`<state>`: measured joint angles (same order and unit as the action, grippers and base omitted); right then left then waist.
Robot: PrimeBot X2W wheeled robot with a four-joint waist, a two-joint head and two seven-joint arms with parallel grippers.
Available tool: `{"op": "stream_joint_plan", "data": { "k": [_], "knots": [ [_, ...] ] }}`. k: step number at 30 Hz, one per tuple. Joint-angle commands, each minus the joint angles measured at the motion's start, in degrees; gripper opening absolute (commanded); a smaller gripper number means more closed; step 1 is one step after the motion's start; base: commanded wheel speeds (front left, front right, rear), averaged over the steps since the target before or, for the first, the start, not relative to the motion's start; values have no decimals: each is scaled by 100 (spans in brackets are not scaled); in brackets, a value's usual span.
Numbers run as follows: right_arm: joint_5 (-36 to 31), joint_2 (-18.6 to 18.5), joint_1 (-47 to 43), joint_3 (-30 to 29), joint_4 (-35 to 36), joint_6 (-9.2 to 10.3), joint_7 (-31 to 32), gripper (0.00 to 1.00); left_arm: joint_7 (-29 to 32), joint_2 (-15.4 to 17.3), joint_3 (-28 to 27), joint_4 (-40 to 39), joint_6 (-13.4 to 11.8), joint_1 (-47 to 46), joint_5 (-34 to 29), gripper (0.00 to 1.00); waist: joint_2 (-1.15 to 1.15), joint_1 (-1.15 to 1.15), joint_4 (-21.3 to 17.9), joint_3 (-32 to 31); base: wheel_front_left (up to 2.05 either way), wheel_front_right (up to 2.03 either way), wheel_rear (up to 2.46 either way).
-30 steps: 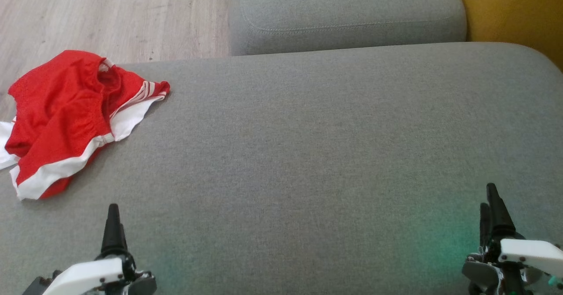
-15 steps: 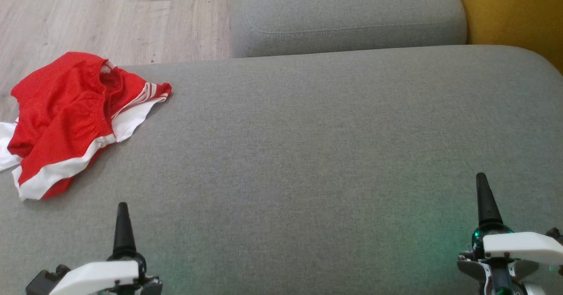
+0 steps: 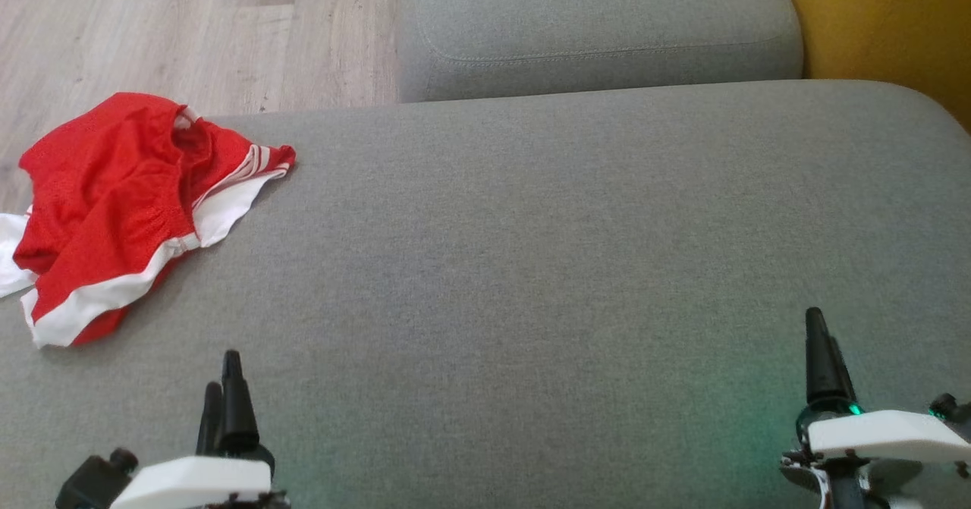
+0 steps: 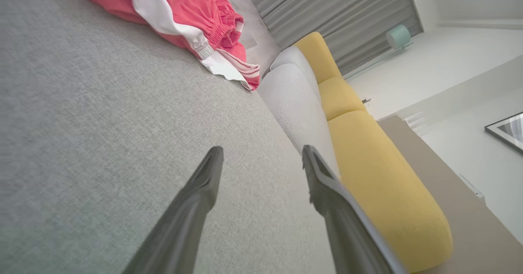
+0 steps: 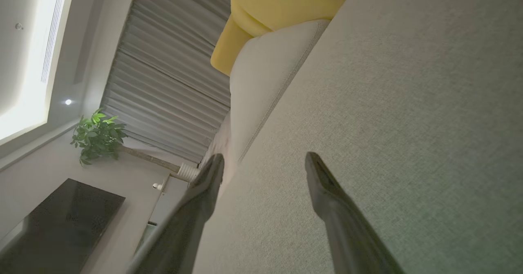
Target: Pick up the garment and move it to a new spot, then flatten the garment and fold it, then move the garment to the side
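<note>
Wide, empty left hand [image 3: 221, 380] and right hand [image 3: 818, 325] have edged inward; garment [image 3: 98, 190] unmoved

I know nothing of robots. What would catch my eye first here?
The crumpled red and white garment, lying at the far left edge of the broad grey cushion, stands out first. Next come the left end effector and right end effector, both open and empty, low at the near corners of the head view. A yellow cushion glows at the upper right.
</note>
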<state>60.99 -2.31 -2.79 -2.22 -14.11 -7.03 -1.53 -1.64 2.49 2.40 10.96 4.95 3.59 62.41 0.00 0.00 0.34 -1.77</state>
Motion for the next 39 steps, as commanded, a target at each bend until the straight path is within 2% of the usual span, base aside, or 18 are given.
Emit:
{"op": "stream_joint_plan", "data": {
  "k": [1,10,39],
  "knots": [
    [-257,-26,149,105,240,-20,-103,100,-84,24,-14,-222,-39,-94,-244,100,0,0,-1,-1,0,0,0],
    [-963,-30,115,308,251,-23,-255,100,-237,26,82,-237,-69,-16,-1074,100,0,0,9,-18,0,0,0],
    [-3255,-42,38,632,287,-33,-745,100,-730,32,313,-180,-205,249,-3132,100,0,0,50,-90,0,0,0]
  ]
}}
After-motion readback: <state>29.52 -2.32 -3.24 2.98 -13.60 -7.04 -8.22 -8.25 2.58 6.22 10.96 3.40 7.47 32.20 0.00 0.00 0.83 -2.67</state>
